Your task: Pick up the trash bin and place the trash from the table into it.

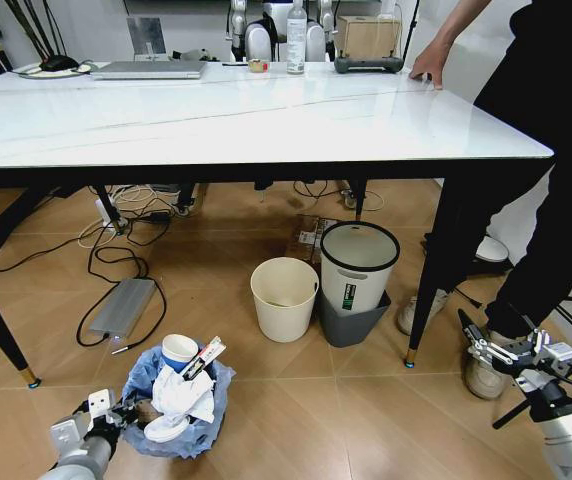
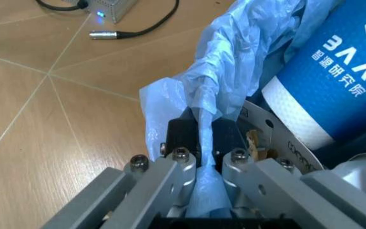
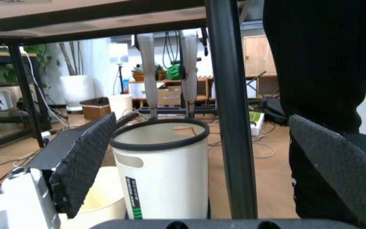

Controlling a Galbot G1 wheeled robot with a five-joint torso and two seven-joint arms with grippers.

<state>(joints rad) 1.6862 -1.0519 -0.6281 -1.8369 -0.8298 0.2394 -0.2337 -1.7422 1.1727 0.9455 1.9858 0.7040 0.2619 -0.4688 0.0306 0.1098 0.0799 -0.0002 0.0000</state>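
Observation:
The trash bin (image 1: 198, 436) stands on the floor at the lower left, lined with a crinkled light-blue bag (image 2: 234, 62). In it lie trash: a blue paper cup (image 1: 178, 350) (image 2: 335, 71), crumpled white tissue (image 1: 181, 393), a white packet (image 1: 204, 357) and a white lid (image 1: 166, 428). My left gripper (image 1: 121, 413) (image 2: 203, 143) is shut on the bin's rim and bag at its left side. Low on the right, my right gripper (image 1: 506, 345) (image 3: 208, 176) hangs open with nothing in it, beside the table's (image 1: 266, 120) front right leg.
A cream bucket (image 1: 284, 298) and a white bin with a black rim (image 1: 358, 265) (image 3: 160, 167) stand under the table. A person (image 1: 556, 200) stands at the right, hand on the tabletop. A grey box with cables (image 1: 121, 305) lies on the floor. A laptop (image 1: 151, 69) and bottle (image 1: 296, 38) sit at the far edge.

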